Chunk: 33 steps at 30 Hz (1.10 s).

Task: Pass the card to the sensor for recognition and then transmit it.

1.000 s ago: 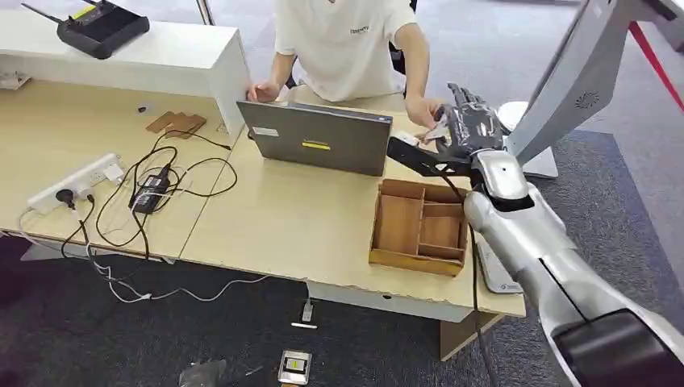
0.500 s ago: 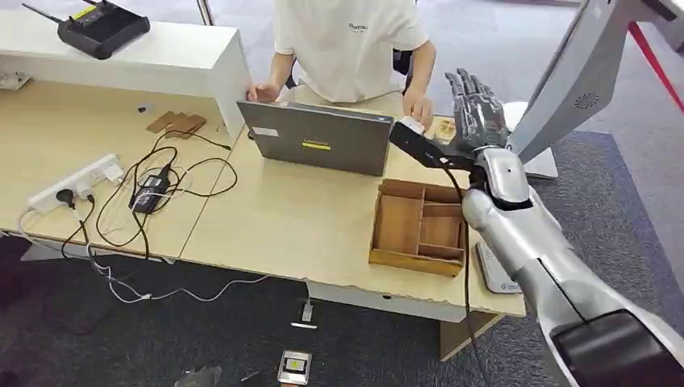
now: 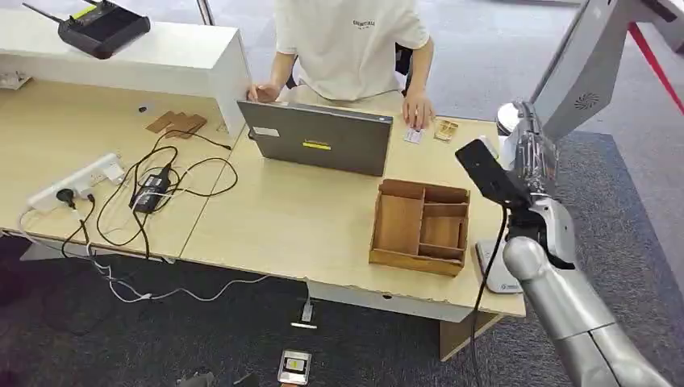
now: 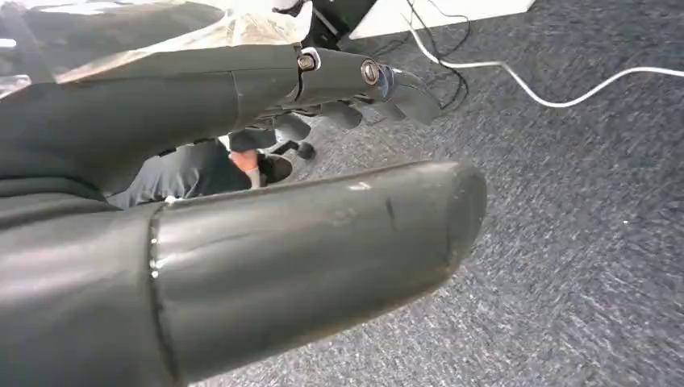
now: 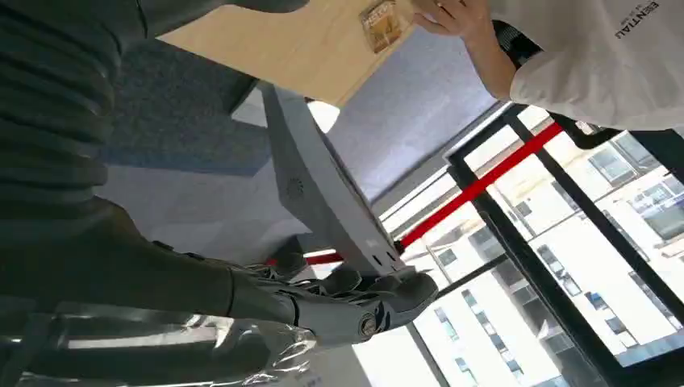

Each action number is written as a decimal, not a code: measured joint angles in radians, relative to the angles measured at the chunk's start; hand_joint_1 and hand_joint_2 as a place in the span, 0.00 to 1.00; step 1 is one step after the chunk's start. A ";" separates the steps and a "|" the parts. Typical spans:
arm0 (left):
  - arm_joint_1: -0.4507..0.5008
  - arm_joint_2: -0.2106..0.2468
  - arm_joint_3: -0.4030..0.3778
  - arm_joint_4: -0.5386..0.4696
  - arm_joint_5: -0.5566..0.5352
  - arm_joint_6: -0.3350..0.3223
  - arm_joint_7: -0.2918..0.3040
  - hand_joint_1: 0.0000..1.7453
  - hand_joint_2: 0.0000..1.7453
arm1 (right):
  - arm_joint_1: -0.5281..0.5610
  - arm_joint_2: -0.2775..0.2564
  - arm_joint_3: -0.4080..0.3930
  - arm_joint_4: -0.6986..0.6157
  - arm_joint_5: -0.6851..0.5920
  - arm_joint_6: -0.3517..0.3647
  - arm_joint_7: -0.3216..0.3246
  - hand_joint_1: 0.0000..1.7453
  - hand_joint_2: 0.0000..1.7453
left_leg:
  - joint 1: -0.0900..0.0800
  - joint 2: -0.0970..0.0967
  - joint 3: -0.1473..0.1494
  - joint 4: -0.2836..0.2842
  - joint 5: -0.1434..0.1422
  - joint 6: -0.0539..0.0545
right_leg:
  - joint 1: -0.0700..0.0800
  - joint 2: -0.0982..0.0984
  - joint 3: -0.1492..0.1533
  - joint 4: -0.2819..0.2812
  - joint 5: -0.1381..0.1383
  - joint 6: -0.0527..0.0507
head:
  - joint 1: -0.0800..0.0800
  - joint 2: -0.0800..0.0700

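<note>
The card [image 3: 413, 135] is lying on the desk [image 3: 306, 218] right under the person's hand [image 3: 419, 110], next to the laptop [image 3: 323, 139]. The robot's right hand [image 3: 532, 153] is raised off to the side with fingers spread and nothing in it. The left hand [image 4: 242, 201] hangs over the carpet, fingers loosely apart, empty too.

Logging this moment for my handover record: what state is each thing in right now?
Right hand: raised beside the desk, fingers apart, holding nothing.
Left hand: hanging over grey carpet, empty, fingers a little curled.
Card: flat on the desk, at the person's hand.
Laptop: lid open, facing the person.
Wooden tray: flat on the desk, compartments empty.
Power strip: has a plug in it.
</note>
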<state>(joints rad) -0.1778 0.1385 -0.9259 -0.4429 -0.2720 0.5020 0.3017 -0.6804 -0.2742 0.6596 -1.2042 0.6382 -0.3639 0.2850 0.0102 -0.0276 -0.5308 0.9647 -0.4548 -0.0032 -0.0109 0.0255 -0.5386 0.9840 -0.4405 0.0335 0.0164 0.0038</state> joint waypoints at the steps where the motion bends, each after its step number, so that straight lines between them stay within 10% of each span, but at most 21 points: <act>1: 0.001 0.000 0.003 0.002 0.001 0.000 0.001 0.00 0.00 | 0.040 -0.010 -0.013 -0.029 -0.007 0.000 -0.002 0.00 1.00 | 0.000 0.000 0.000 0.000 0.000 0.000 | 0.000 0.000 0.000 0.000 0.000 0.000 | 0.002 0.000; 10: 0.008 0.003 0.004 0.006 0.013 0.003 0.012 0.00 0.00 | 0.272 -0.057 -0.076 -0.160 -0.038 0.032 -0.005 0.00 1.00 | 0.001 0.001 0.000 0.000 0.000 0.000 | 0.000 0.000 0.000 0.001 0.000 0.000 | 0.000 0.000; 33: 0.039 0.018 0.004 0.005 0.086 0.041 0.022 0.00 0.00 | 0.355 -0.105 -0.128 -0.171 0.095 0.186 0.056 0.00 1.00 | 0.000 0.001 0.000 0.000 0.000 0.000 | 0.000 0.000 -0.001 0.001 0.000 0.000 | 0.001 0.000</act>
<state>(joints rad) -0.1389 0.1560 -0.9216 -0.4376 -0.1858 0.5432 0.3235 -0.3249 -0.3788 0.5318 -1.3756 0.7328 -0.1774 0.3414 0.0103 -0.0268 -0.5310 0.9643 -0.4550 -0.0033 -0.0109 0.0255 -0.5391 0.9845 -0.4405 0.0334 0.0172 0.0038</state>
